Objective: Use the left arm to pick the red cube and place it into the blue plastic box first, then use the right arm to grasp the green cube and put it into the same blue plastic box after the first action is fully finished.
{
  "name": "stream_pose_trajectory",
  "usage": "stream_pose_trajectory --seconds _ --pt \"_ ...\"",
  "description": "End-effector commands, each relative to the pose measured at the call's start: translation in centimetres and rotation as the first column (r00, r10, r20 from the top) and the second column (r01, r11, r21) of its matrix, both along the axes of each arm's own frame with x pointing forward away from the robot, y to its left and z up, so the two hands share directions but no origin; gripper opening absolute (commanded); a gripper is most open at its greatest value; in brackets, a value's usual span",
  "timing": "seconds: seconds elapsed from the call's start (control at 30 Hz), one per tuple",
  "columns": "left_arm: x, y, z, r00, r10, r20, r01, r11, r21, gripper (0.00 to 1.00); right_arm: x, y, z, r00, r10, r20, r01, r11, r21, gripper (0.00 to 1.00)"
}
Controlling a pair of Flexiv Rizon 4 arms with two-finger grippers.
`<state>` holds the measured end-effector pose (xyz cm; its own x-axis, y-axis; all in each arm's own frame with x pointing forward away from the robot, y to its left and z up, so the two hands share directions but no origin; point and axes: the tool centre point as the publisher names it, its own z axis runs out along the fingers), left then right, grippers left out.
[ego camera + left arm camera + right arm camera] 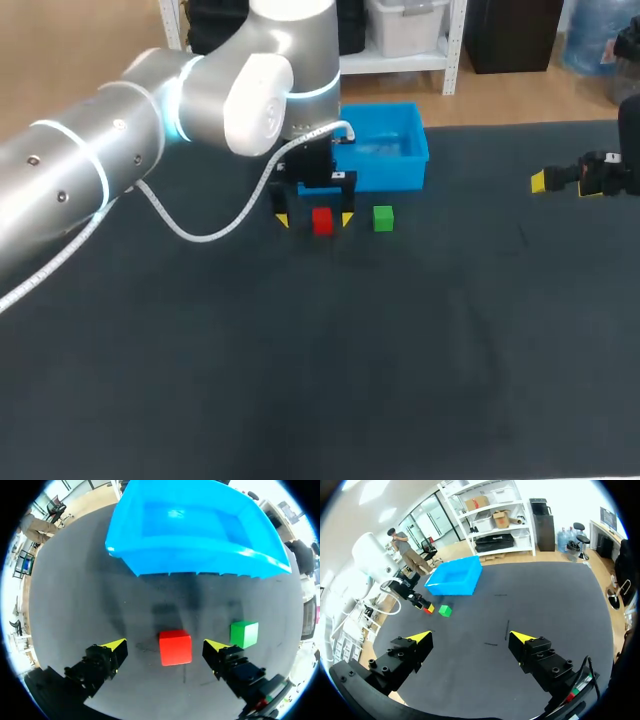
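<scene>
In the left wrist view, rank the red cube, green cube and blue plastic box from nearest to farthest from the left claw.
1. Red cube, between the left claw's open fingers.
2. Green cube, just beside one finger.
3. Blue plastic box, ahead, beyond both cubes.

left end effector point(165, 645) astride cube point(175, 648), box point(200, 562) behind

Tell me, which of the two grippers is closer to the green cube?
Left. The left gripper hangs open around the red cube, just beside the green cube. The right gripper sits far off near the right side of the table, open and empty.
</scene>
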<state>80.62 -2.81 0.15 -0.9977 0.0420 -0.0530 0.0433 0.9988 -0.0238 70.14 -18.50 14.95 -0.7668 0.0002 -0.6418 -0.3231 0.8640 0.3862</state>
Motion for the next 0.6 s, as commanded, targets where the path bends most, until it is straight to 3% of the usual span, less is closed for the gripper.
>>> stream_pose_trajectory --seconds 0.03,0.23,0.33,0.37,0.5,0.53,0.57,0.6 --pt "0.28 -0.14 -0.17 1.000 0.001 -0.008 -0.001 1.000 0.003 1.00 -0.05 -0.03 0.02 1.000 0.000 0.000 0.000 1.000 -0.001 1.00" --pt "0.04 -0.12 -0.44 1.000 0.009 -0.012 -0.009 1.000 0.001 0.98 -0.05 -0.03 0.02 1.000 0.000 0.000 0.000 1.000 -0.001 1.00" --pt "-0.01 -0.12 -0.51 1.000 0.010 -0.016 -0.010 1.000 -0.001 0.59 -0.05 -0.03 0.02 1.000 0.000 0.000 0.000 1.000 -0.001 1.00" --pt "-0.03 -0.13 -0.54 1.000 0.009 -0.017 -0.009 1.000 -0.001 0.51 -0.05 -0.03 0.02 1.000 0.000 0.000 0.000 1.000 -0.001 1.00" --pt "-0.08 -0.17 -0.61 1.000 0.006 -0.020 -0.006 1.000 -0.003 0.36 -0.05 -0.03 0.02 1.000 0.000 0.000 0.000 1.000 -0.001 1.00" --pt "-0.09 -0.17 -0.64 1.000 0.006 -0.021 -0.006 1.000 -0.003 0.26 -0.05 -0.03 0.02 1.000 0.000 0.000 0.000 1.000 -0.001 1.00" --pt "-0.12 -0.17 -0.68 1.000 0.005 -0.021 -0.005 1.000 -0.004 0.07 -0.05 -0.03 0.02 1.000 0.000 0.000 0.000 1.000 -0.001 1.00" --pt "-0.13 -0.17 -0.70 1.000 0.004 -0.022 -0.004 1.000 -0.004 0.00 -0.05 -0.03 0.02 1.000 0.000 0.000 0.000 1.000 -0.001 1.00"
